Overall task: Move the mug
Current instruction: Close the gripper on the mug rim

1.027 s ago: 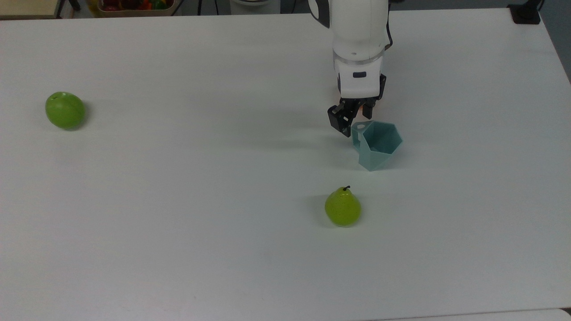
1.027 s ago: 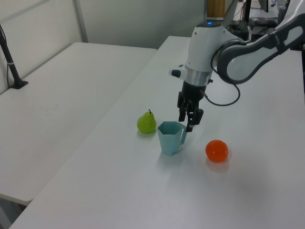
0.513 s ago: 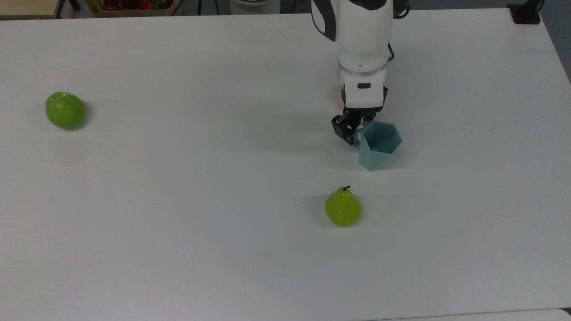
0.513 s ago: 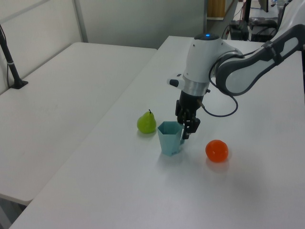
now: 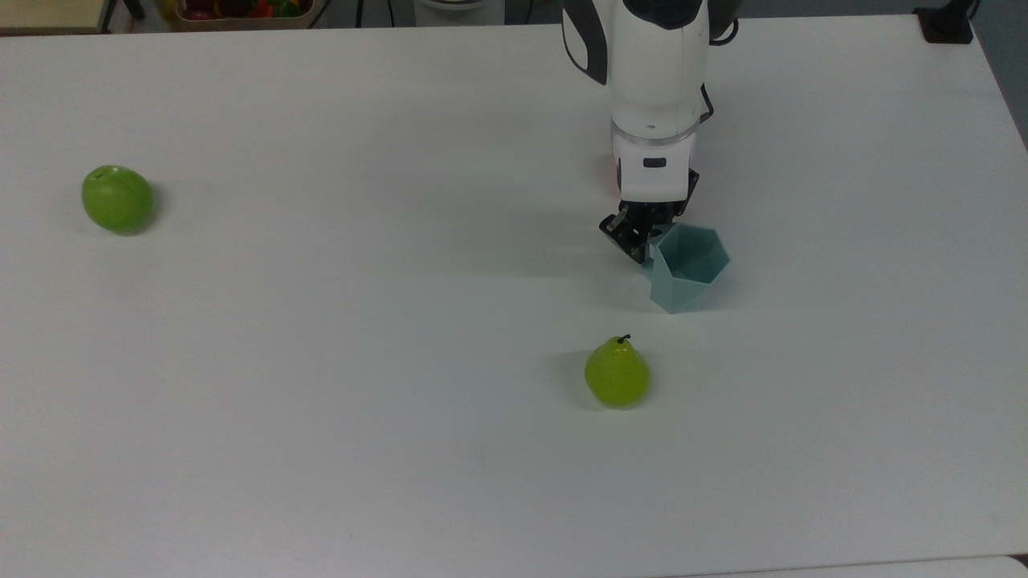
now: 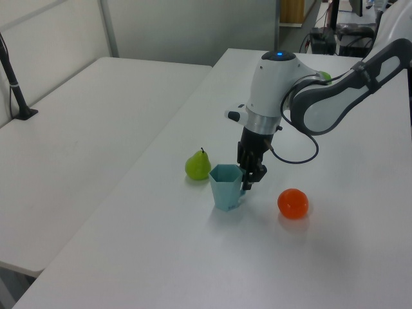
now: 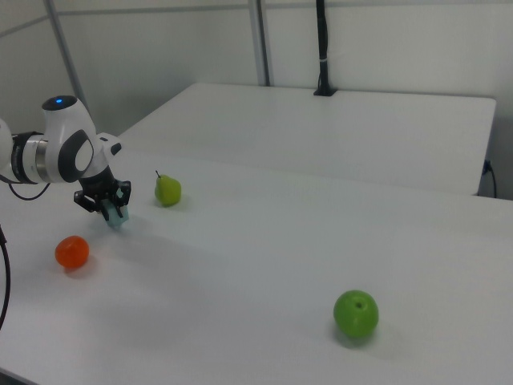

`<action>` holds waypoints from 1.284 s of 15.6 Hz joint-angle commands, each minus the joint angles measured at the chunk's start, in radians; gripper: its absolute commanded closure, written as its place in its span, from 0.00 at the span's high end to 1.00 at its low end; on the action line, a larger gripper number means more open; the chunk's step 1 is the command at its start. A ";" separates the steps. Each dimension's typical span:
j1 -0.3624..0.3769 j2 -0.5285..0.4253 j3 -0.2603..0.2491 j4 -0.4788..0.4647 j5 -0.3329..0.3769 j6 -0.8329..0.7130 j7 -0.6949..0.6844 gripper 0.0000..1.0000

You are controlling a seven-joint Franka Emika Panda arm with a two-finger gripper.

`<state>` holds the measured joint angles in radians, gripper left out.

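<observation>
The pale teal faceted mug (image 5: 692, 269) stands upright on the white table (image 5: 361, 321), at the right of the top view's middle. My gripper (image 5: 645, 241) reaches down at the mug's side nearest the arm, where the small handle is, and hides that handle. Its fingers are partly open, closing around the handle. In the left view the gripper (image 6: 248, 182) sits at the right of the mug (image 6: 225, 187). In the right view the mug (image 7: 116, 218) peeks out beneath the gripper (image 7: 108, 207).
A green pear (image 5: 617, 374) lies close in front of the mug in the top view. An orange fruit (image 6: 293, 203) rests just beside the mug in the left view. A green apple (image 5: 117, 198) sits far off at the top view's left.
The gripper came down beside the mug and its open fingers have partly closed around the handle. The mug has shifted slightly toward the top view's right.
</observation>
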<state>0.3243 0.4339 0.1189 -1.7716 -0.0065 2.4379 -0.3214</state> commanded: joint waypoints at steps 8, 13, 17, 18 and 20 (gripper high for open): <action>0.006 -0.006 -0.002 -0.008 -0.016 0.023 0.031 0.16; 0.004 -0.012 -0.004 -0.008 -0.016 0.021 0.030 0.08; -0.001 -0.026 -0.004 -0.008 -0.016 0.013 0.031 0.05; -0.001 -0.030 -0.002 -0.008 -0.016 0.013 0.031 0.05; -0.001 -0.046 -0.002 -0.008 -0.013 0.010 0.033 0.05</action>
<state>0.3201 0.4292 0.1188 -1.7641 -0.0066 2.4391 -0.3143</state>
